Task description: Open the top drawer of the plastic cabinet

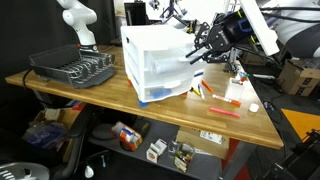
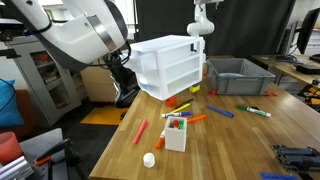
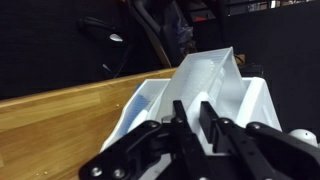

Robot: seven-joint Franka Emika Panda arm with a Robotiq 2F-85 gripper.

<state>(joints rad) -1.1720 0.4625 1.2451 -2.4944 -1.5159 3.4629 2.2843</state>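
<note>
**Plastic cabinet and top drawer.** A white, translucent plastic cabinet (image 1: 150,70) with three stacked drawers is standing upright near the middle of the wooden surface (image 1: 100,92). The top drawer (image 1: 168,50) is lying directly beneath the cabinet's lid. Whether it is pulled out at all cannot be told in either exterior view. The gripper (image 1: 198,54) is pressing up against the drawer front at top-drawer height and is reaching in from the right in this exterior view. In the wrist view the gripper (image 3: 193,108) is pointing straight at the cabinet (image 3: 220,80). Its jaws are showing only a narrow gap, and they are clamping the drawer's front edge.

**Containers.** A dark slotted crate (image 1: 60,60) is sitting just beside the cabinet, on the side away from the gripper. Its contents cannot be made out. A small white box (image 2: 176,141) is standing apart from the cabinet, nearer the camera, and is holding red and green items.

**Surroundings.** Loose markers are lying scattered in front of the cabinet: a red marker (image 2: 140,132), an orange marker (image 2: 196,119), a blue marker (image 2: 222,112) and a green marker (image 2: 256,111). A white cap (image 2: 149,159) is resting near the surface's near edge. A second white arm (image 2: 200,20) is standing at the far side, behind the cabinet. Nothing is lying between the jaws and the drawer front.
</note>
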